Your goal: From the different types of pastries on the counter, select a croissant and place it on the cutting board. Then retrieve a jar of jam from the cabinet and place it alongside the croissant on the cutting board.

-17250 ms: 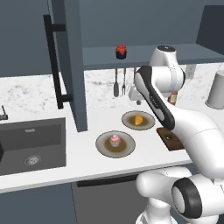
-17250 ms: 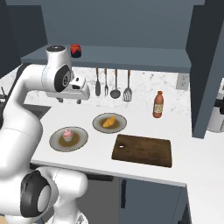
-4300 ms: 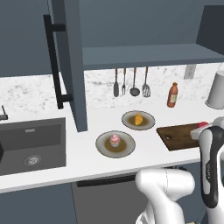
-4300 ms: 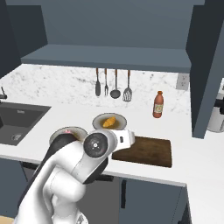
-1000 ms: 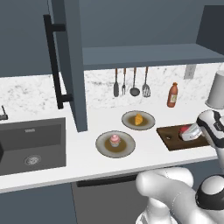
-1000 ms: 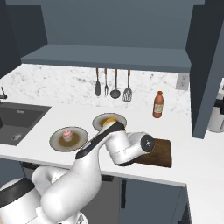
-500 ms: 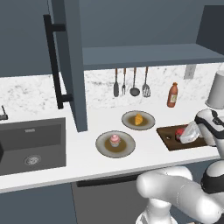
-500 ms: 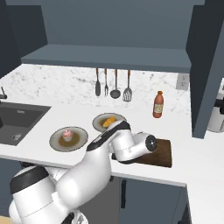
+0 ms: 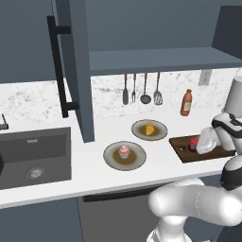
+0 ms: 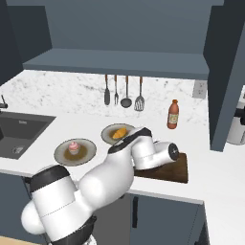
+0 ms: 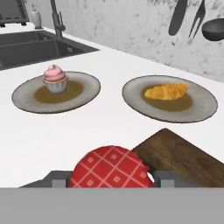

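The jar of jam (image 11: 111, 169) shows its red checked top between my two finger tips. My gripper (image 9: 198, 144) is shut on the jar of jam (image 9: 193, 143), low over the left end of the dark cutting board (image 9: 208, 153). The golden croissant (image 9: 149, 128) lies on its round plate behind the board's left end; in the hand view the croissant (image 11: 166, 92) is at upper right. A pink-frosted cupcake (image 9: 124, 151) sits on the nearer plate. The cabinet door (image 9: 78, 71) stands open. In the right base view my arm covers the jar.
An orange-red bottle (image 9: 186, 102) stands at the wall behind the cutting board (image 10: 170, 173). Utensils (image 9: 142, 89) hang on the backsplash. The dark sink (image 9: 33, 158) is at the left. A tall grey appliance (image 10: 238, 127) stands far right. The board's corner (image 11: 183, 155) lies just beyond the jar.
My hand has shifted the jar slightly left and down onto the board's left end. The plates and pastries have not moved.
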